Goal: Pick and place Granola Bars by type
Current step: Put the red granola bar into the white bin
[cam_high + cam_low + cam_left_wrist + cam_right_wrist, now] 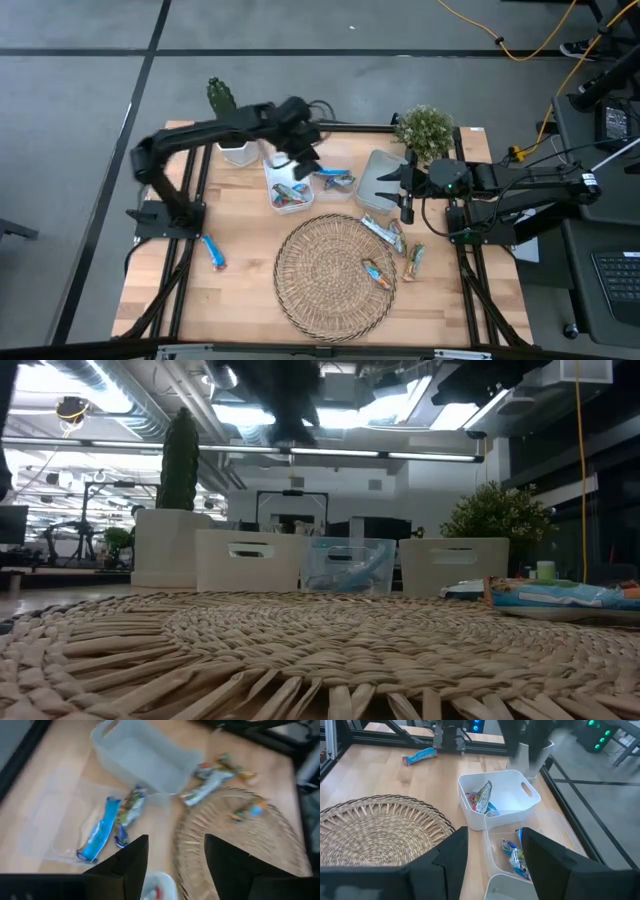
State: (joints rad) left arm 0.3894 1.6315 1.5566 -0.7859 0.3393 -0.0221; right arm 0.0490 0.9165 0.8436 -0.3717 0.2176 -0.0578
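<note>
Granola bars lie scattered. One blue bar [212,250] rests flat on the bare table on the left. A silvery bar [383,232] and an orange-brown bar [378,272] lie on the round woven mat's [320,300] right part, and another bar [415,260] lies beside it. The white tub [288,190] holds several bars [482,797]. The clear tub [335,180] holds a blue bar [100,827] and another [130,807]. My left gripper [300,158] hangs open above the white tub. My right gripper [405,195] is open over the pale tub [385,178].
A cactus in a white pot [225,120] and a leafy plant [425,128] stand at the far edge behind the tubs. A black frame rail [465,270] borders the table on the right. Bare wood shows left of the mat [240,290].
</note>
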